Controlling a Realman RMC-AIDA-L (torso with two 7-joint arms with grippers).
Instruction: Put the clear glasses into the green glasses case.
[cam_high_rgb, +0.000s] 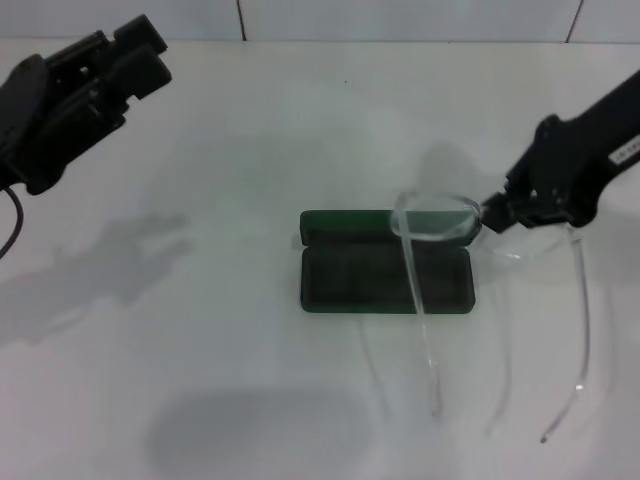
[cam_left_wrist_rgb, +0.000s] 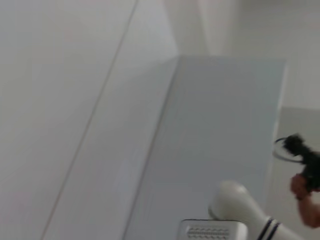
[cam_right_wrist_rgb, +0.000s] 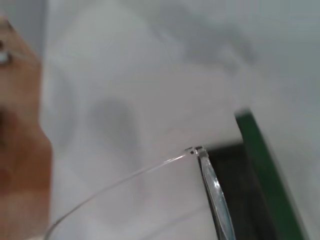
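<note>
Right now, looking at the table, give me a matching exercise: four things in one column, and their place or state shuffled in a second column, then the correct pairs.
Things:
1. dark green hard glasses case
2. clear plastic glasses
3. right gripper
4. left gripper

Places or states:
A. raised at the far left, away from everything else
B. lying open on the white table
C. held up by the bridge, arms unfolded and pointing toward the robot
D. clamped on the frame at the case's right end

Pairs: 1-B, 2-C, 3-D, 4-A
</note>
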